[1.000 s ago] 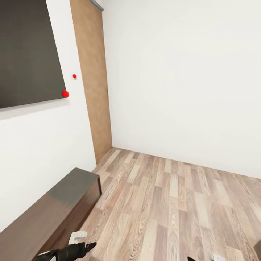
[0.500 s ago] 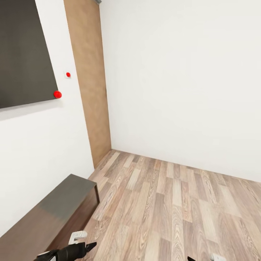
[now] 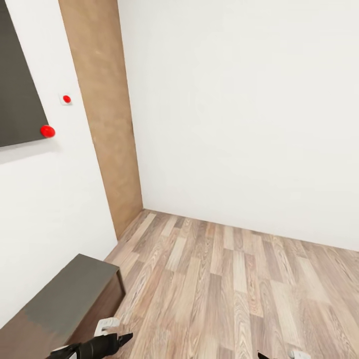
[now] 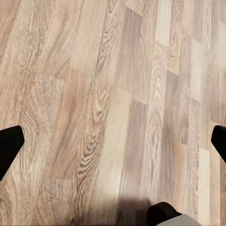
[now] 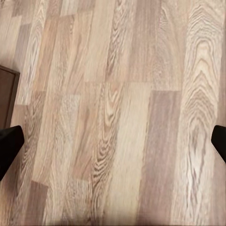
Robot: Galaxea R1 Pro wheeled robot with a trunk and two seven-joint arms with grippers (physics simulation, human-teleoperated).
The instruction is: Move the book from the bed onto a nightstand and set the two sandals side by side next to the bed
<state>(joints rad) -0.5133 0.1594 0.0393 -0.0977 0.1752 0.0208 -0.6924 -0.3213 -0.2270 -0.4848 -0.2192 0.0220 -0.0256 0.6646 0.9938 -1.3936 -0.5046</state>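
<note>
The book, the bed, the nightstand and the sandals are out of view. I face a corner of a white-walled room with a wood-plank floor. My left gripper pokes in at the head view's lower edge, over the floor beside a low bench. In the left wrist view, my left gripper is open, its dark fingertips far apart over bare planks. My right gripper is likewise open over bare planks, and its tip just shows in the head view.
A long low dark wooden bench stands along the left wall. Above it hangs a dark panel with a red knob. A tan wooden door panel fills the corner. A dark brown furniture edge lies near the right gripper.
The whole picture has slid left, so the camera has turned right. The bench and wall panel sit further left in the picture. Both arms hold the same pose.
</note>
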